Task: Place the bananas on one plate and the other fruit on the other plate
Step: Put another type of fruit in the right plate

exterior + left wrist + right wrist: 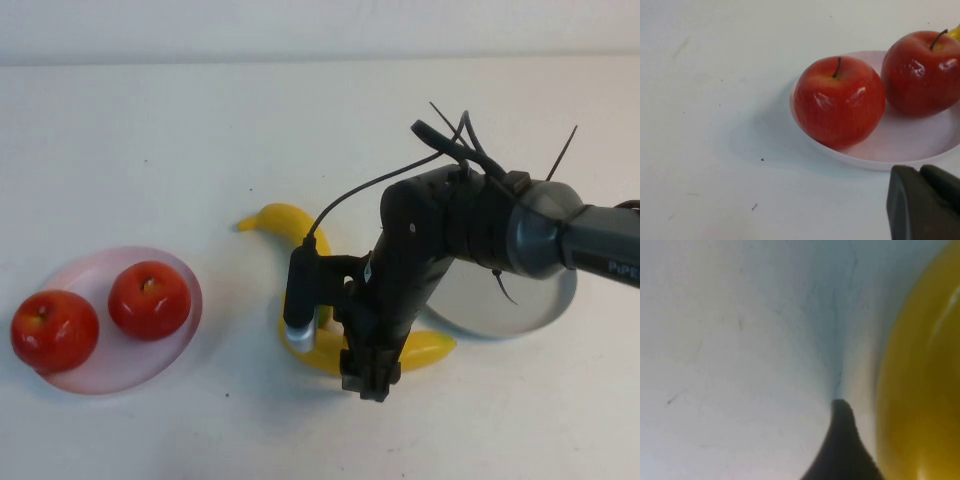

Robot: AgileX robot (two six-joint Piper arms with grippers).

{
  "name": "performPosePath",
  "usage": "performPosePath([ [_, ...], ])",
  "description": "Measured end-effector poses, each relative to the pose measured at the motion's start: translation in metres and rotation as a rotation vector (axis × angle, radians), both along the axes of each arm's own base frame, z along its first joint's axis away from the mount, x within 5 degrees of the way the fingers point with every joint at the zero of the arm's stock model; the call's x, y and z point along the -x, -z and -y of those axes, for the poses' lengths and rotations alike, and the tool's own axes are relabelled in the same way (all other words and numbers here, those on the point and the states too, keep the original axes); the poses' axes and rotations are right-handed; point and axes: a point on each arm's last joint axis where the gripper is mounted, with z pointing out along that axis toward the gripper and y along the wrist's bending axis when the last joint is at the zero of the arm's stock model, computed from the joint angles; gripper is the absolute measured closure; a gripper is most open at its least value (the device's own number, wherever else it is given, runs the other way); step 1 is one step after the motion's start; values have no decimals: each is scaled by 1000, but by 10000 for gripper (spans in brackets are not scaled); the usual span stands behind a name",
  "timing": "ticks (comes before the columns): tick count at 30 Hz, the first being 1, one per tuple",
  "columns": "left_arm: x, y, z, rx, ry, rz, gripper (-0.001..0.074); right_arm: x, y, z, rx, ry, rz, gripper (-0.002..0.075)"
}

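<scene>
Two red apples (149, 299) (54, 330) rest on the pale pink plate (120, 372) at the left, one on its left rim. In the left wrist view, my left gripper (920, 171) hangs shut and empty just short of the pink plate (910, 145) and its apples (839, 101). Two yellow bananas lie on the table in the middle, one further back (283, 220) and one nearer (428, 348). My right gripper (366, 378) is down over the nearer banana (920, 390), open. One finger (842, 450) stands beside it, a strip of table between them. The grey plate (505, 310) is partly hidden by the right arm.
The table is plain white, with its far edge along the top of the high view. The right arm and its cable cover the space between the bananas and the grey plate.
</scene>
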Motion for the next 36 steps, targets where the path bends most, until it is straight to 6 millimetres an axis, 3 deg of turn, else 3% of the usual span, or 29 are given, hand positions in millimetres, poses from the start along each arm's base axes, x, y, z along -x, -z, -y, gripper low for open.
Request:
performPosePath([
  [8,0,0,0,0,0,0,731,-2,5,-2,8,-1,-6,419],
  [11,0,0,0,0,0,0,731,-1,1,-4,3,-9,-2,421],
  [14,0,0,0,0,0,0,731,8,-15,-9,-23,-32,29,421],
  [18,0,0,0,0,0,0,731,19,-61,-6,-125,67,89,421],
  [21,0,0,0,0,0,0,731,16,-89,9,-169,267,124,421],
  [23,0,0,0,0,0,0,731,5,-94,25,-164,433,128,421],
  [28,0,0,0,0,0,0,731,-30,-89,75,-141,871,87,421],
  [36,0,0,0,0,0,0,731,-67,-61,125,-117,1221,12,421],
])
